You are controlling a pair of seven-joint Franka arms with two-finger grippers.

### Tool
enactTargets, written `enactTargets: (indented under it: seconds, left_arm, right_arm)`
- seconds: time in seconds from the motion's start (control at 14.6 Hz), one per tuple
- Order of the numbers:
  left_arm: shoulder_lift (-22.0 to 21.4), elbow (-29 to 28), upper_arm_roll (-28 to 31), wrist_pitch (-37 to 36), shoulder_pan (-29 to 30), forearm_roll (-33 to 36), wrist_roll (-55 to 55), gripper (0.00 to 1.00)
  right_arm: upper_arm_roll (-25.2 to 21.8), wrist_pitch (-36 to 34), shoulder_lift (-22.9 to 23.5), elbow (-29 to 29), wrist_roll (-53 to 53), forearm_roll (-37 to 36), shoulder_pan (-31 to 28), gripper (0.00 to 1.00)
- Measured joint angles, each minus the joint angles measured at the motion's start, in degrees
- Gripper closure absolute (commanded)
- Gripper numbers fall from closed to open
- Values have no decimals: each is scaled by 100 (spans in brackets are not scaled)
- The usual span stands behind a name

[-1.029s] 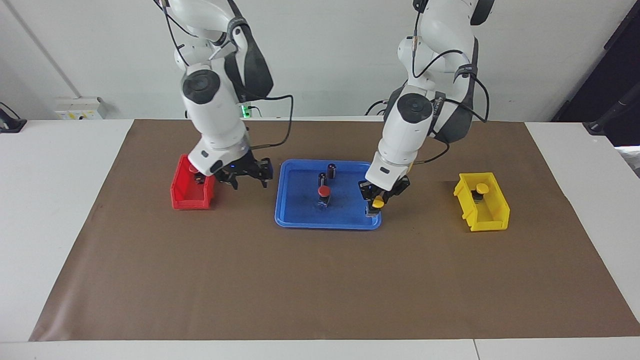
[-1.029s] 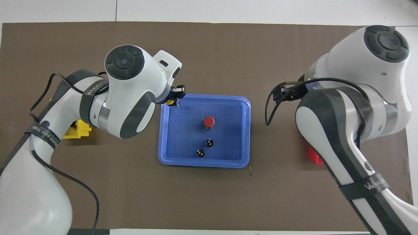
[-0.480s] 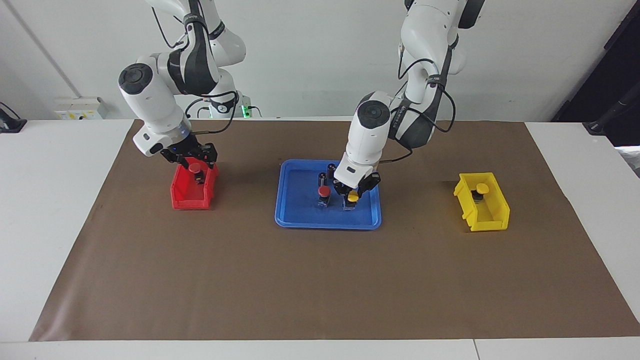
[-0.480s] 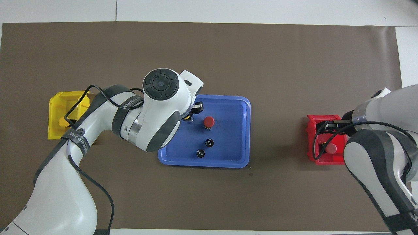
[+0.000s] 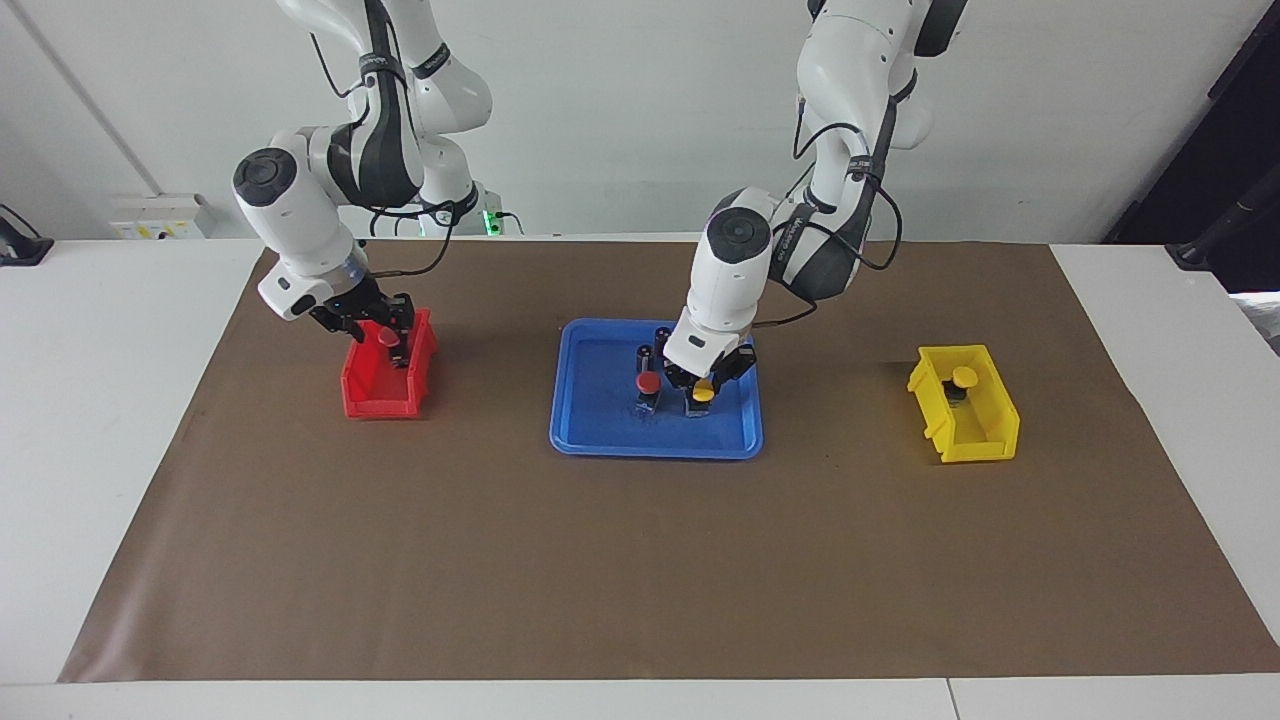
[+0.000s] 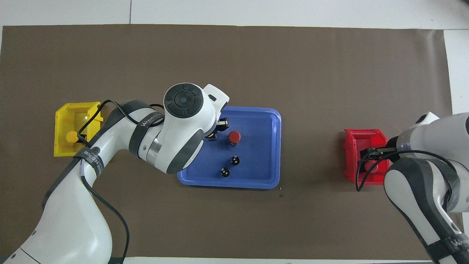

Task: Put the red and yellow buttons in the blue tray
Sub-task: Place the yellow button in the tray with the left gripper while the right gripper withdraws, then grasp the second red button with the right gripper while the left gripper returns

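Standing in the blue tray (image 5: 580,425), a yellow button (image 5: 703,393) is gripped by the left gripper (image 5: 704,385); the right gripper (image 5: 385,335), fingers unreadable, is held over the red bin (image 5: 375,400).

Both views are evenly and brightly lit, with soft diffuse light that seems to fall from above. Shadows are faint and short: in the facing view a soft dark patch lies on the brown mat (image 5: 640,560) at about 9 o'clock from the yellow bin (image 5: 965,405), and another at about 3 o'clock from the red bin (image 5: 388,375). The white arm shells carry mild highlights with no harsh glare. The blue tray (image 6: 273,146) shows a dull sheen on its floor. Focus is adequate across both views, though small parts look soft. In the overhead view the arm shells nearest the camera, toward 6 o'clock, loom large
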Motion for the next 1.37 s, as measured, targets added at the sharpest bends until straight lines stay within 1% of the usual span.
enactTargets:
  seconds: [0.14,0.27,0.41,0.55,0.62,0.75,1.03,1.24,1.37]
  left_arm:
    - [-4,1,5,11,0,0,-35,14]
    - [-55,6,19,2,2,0,-57,1]
    - [-178,45,67,-140,12,0,-60,0]
    - [-346,260,231,-768,105,6,111,0]
    - [-444,402,307,-1152,282,7,538,0]
    - [-645,544,387,-1587,754,7,1373,0]
    - [-977,697,437,-2075,1791,7,2734,0]
    - [-1471,781,456,-2560,2597,7,3644,0]
    - [-1786,780,463,-2819,2865,6,3904,0]
  right_arm:
    - [1,54,0,-77,-53,-22,0,35]
    - [2,62,-1,-110,-66,-35,0,35]
    - [2,91,-1,-128,-121,-127,-2,35]
    - [2,212,-1,-195,-273,-140,-47,35]
    - [0,289,-1,-250,-343,-140,-76,35]
    - [1,379,-1,-356,-400,-140,-108,35]
    - [1,391,-8,-450,-413,-141,-111,35]
    - [2,391,-49,-520,-416,-141,-111,35]
    - [2,391,-84,-571,-418,-141,-111,35]
